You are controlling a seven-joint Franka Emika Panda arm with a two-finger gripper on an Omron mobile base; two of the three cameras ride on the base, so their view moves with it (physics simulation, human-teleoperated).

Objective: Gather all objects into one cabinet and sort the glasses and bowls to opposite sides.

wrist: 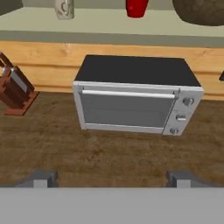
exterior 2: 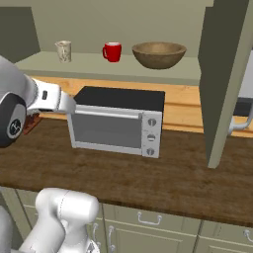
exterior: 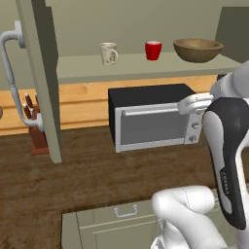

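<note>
On the cabinet's pale green shelf (exterior: 141,67) stand a cream mug (exterior: 108,53) at the left, a red cup (exterior: 153,50) in the middle and a wide brown bowl (exterior: 198,49) at the right. The same three appear in the right base view: mug (exterior 2: 63,51), cup (exterior 2: 112,51), bowl (exterior 2: 158,54). The tall olive door (exterior: 43,78) hangs open at the left with its curved grey handle (exterior: 10,73). My gripper (wrist: 113,178) is open and holds nothing. It hovers over the wooden counter in front of the toaster oven, at about the height of the shelf.
A silver toaster oven (exterior: 153,124) with a black top sits on the dark wooden counter (exterior: 73,185) under the shelf. A knife block (exterior: 35,126) stands to its left. The other cabinet door (exterior 2: 225,79) hangs open at the right. Low drawers (exterior 2: 148,222) run under the counter.
</note>
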